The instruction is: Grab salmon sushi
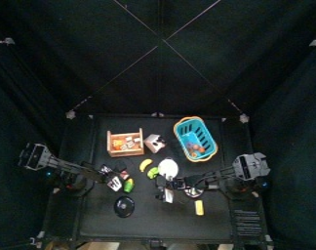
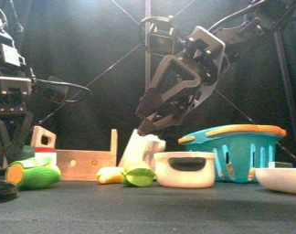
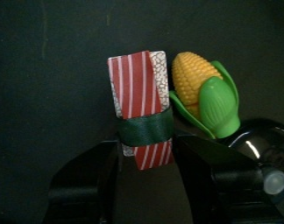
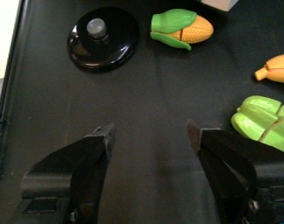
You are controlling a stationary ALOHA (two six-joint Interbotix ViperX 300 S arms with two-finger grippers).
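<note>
The salmon sushi [image 3: 142, 92] is a red-and-white striped piece with a dark green band. My left gripper [image 3: 147, 150] is shut on its near end. A toy corn cob [image 3: 209, 92] lies right beside it. In the front view the sushi [image 2: 43, 139] hangs at the far left above the corn [image 2: 35, 174], next to the left gripper [image 2: 9, 137]. My right gripper [image 4: 156, 149] is open and empty over bare table, and hangs at mid-table in the front view [image 2: 153, 111].
A wooden crate [image 1: 126, 143] and a blue basket [image 1: 196, 137] stand at the back. A black lid [image 4: 103, 39], a green vegetable piece [image 4: 267, 122] and an orange piece [image 4: 279, 66] lie near the right gripper. Two white bowls [image 2: 187, 169] [image 2: 285, 178] stand in front.
</note>
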